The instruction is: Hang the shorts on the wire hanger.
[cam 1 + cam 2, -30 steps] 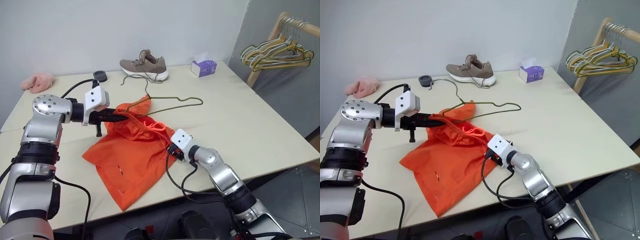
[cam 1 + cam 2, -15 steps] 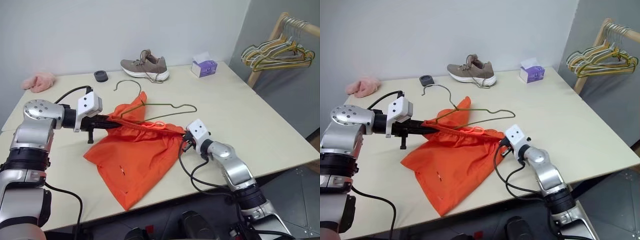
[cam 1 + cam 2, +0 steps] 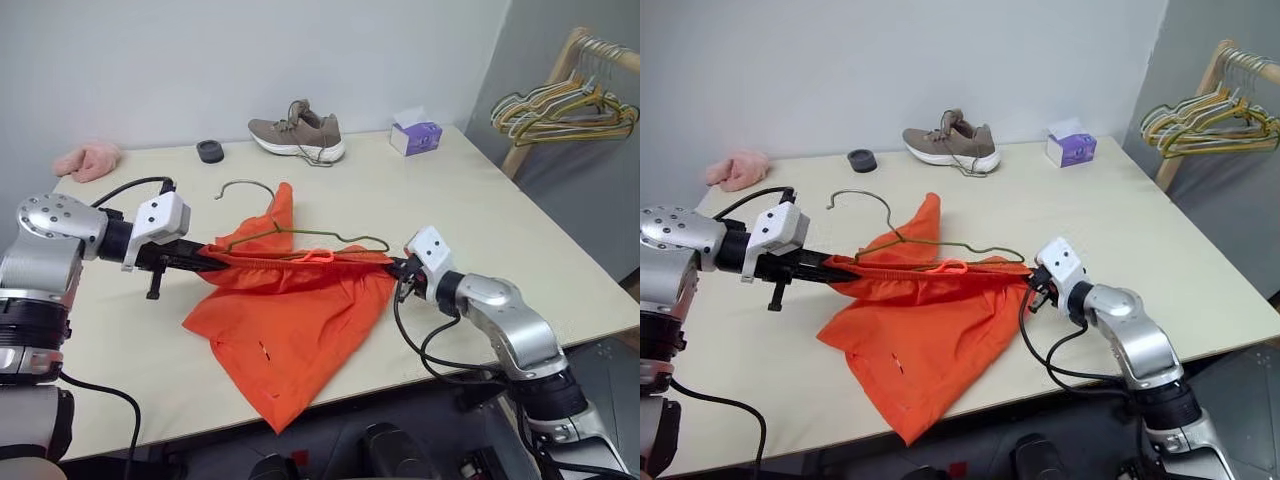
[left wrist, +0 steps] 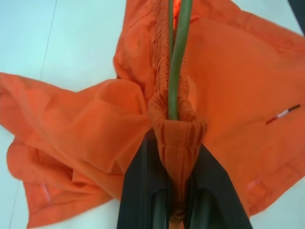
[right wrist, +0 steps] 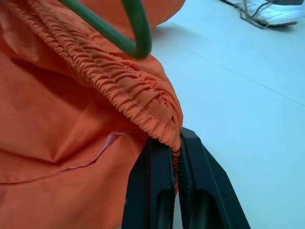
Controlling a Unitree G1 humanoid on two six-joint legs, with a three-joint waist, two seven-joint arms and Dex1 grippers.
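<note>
Both pincers are pinching the shorts (image 3: pixel 295 300): left pincer (image 3: pixel 208 262) at nine o'clock, right pincer (image 3: pixel 396 266) at three, hanger (image 3: pixel 300 232) lying along the stretched waistband.

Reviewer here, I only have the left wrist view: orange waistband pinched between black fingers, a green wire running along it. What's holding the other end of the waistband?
Observer: The right gripper is shut on the shorts at the opposite waistband end.
Reviewer: Is the waistband slack?
Observer: No, it runs taut between the left gripper and the right one.
Reviewer: Where's the hook?
Observer: The wire hanger has its hook raised off the table, pointing towards the left.
</note>
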